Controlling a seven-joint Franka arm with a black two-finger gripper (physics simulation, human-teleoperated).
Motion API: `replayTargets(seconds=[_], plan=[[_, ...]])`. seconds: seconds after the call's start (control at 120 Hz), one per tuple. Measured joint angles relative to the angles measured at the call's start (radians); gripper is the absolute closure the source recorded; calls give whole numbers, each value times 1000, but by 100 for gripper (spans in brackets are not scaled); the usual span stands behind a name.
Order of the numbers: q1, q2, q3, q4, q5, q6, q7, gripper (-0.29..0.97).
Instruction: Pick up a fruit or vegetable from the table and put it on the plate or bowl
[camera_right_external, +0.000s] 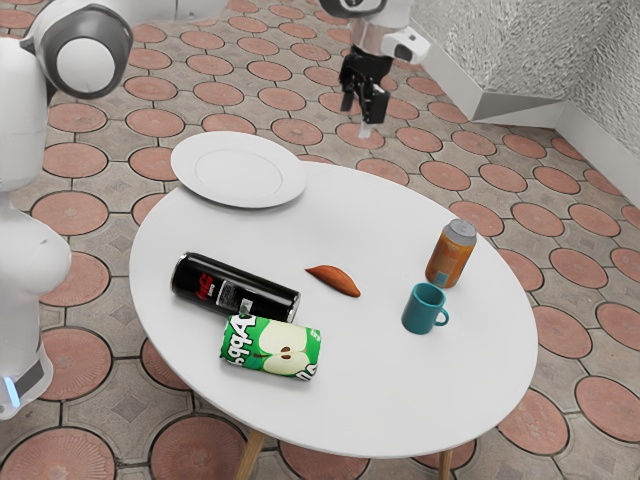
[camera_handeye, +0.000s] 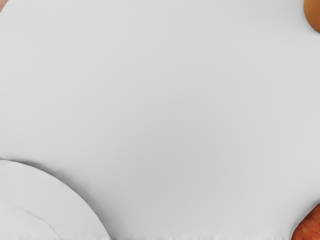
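An orange-brown sweet potato (camera_right_external: 333, 280) lies near the middle of the round white table (camera_right_external: 400, 380). A white plate (camera_right_external: 240, 170) rests at the table's far side, toward the exterior view's left. My black gripper (camera_right_external: 360, 115) hangs high above the table's far edge, to the right of the plate and well away from the sweet potato. Its fingers stand apart with nothing between them. In the wrist view, the plate's rim (camera_handeye: 40, 210) shows at one corner and a reddish edge of the sweet potato (camera_handeye: 311, 227) at another.
A black can (camera_right_external: 235, 288) and a green apple-print can (camera_right_external: 272, 348) lie on their sides near the front left. A teal mug (camera_right_external: 425, 308) and an upright orange can (camera_right_external: 451, 254) (camera_handeye: 314, 15) stand at the right. Tiled floor surrounds the table.
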Motion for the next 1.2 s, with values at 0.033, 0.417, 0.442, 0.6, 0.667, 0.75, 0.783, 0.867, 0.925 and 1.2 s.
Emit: replayTargets(seconds=[0.033,0.417,0.442,0.6,0.667,0.75,0.783,0.867,0.925,1.2], plan=[[12,3,-11,3,12,-4,3,0],[-87,-7,-26,41,33,-22,-30,0],[-82,-6,-24,42,31,-22,-34,0],[-30,-3,-14,43,30,-12,-58,0],[-25,0,-3,42,31,-6,-66,0],[-24,0,8,35,32,3,-73,0],[-26,-2,11,33,32,6,-72,0],[-35,-31,-4,32,21,11,-39,0],[-44,-37,-14,29,-4,12,19,0],[5,-139,-19,-255,-89,45,301,0]])
